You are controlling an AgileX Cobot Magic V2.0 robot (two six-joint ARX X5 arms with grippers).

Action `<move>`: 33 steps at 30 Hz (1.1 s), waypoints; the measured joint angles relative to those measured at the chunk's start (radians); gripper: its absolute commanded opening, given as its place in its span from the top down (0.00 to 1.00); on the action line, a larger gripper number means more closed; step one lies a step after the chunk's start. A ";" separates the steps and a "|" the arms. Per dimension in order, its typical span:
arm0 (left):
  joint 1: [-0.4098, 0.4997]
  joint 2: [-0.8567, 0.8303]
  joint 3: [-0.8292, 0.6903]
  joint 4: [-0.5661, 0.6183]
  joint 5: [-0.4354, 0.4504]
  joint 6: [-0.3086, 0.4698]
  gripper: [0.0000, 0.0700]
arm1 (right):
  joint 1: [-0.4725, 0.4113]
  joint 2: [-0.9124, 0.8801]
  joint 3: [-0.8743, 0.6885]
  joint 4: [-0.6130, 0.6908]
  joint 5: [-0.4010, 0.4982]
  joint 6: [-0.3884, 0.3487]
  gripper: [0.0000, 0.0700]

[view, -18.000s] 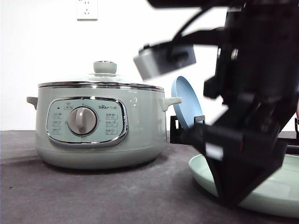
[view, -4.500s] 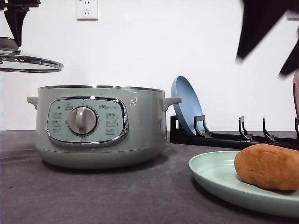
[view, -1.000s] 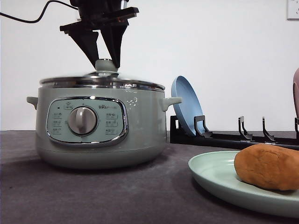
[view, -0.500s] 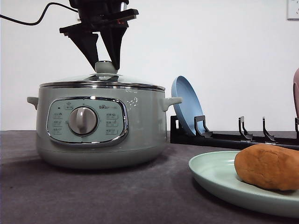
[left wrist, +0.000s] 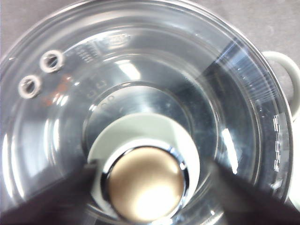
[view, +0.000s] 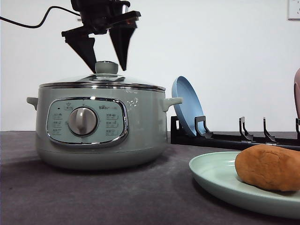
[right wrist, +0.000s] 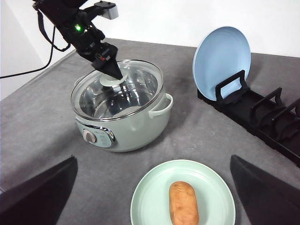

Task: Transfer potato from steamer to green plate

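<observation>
Grey table (view: 117, 197): we see our left gripper (view: 107, 58) spread wide around the lid knob (view: 106, 67) of the steamer (view: 101, 126), gripping nothing. Our right gripper (right wrist: 154, 187) hangs open over the potato (view: 267, 167) lying on the green plate (view: 215, 178).

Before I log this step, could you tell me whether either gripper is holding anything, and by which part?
Nothing is held. The left gripper stands open around the lid knob; the right gripper's fingers are spread and empty.
</observation>
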 measured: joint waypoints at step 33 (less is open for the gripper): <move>-0.029 -0.727 -0.242 0.026 0.002 0.035 0.09 | 0.000 0.000 0.000 0.000 0.051 -0.001 0.06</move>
